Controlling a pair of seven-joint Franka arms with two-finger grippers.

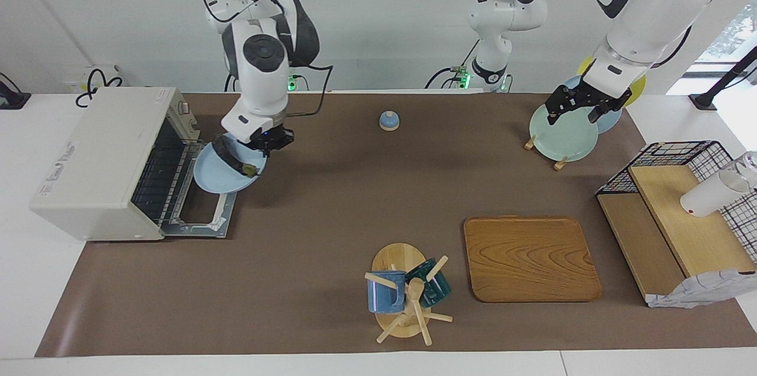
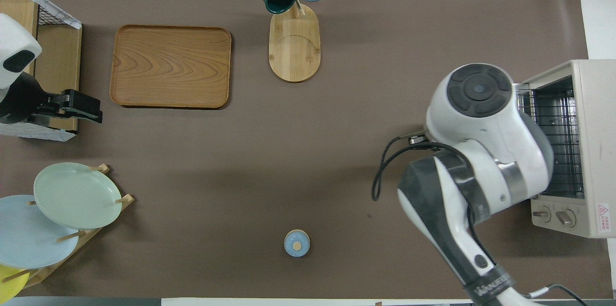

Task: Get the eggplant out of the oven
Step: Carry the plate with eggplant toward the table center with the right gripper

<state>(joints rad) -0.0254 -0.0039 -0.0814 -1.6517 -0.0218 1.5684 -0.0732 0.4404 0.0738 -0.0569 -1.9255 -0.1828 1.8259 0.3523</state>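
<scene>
The off-white oven (image 1: 100, 157) stands at the right arm's end of the table, its glass door (image 1: 198, 219) folded down flat and its wire rack (image 1: 159, 178) bare. My right gripper (image 1: 269, 141) is shut on the rim of a light blue plate (image 1: 219, 180) and holds it tilted in the air over the open door. The dark eggplant (image 1: 233, 158) lies across that plate, stem tip toward the table's middle. In the overhead view my right arm hides plate and eggplant; the oven (image 2: 584, 104) shows beside it. My left gripper (image 1: 571, 113) waits open and empty near the wire basket.
A plate rack (image 1: 559, 133) with green, blue and yellow plates stands at the left arm's end, by a wire basket (image 1: 680, 154) with wooden boards. A wooden tray (image 1: 529, 258), a mug tree (image 1: 405, 293) and a small blue knob (image 1: 388, 120) are on the brown mat.
</scene>
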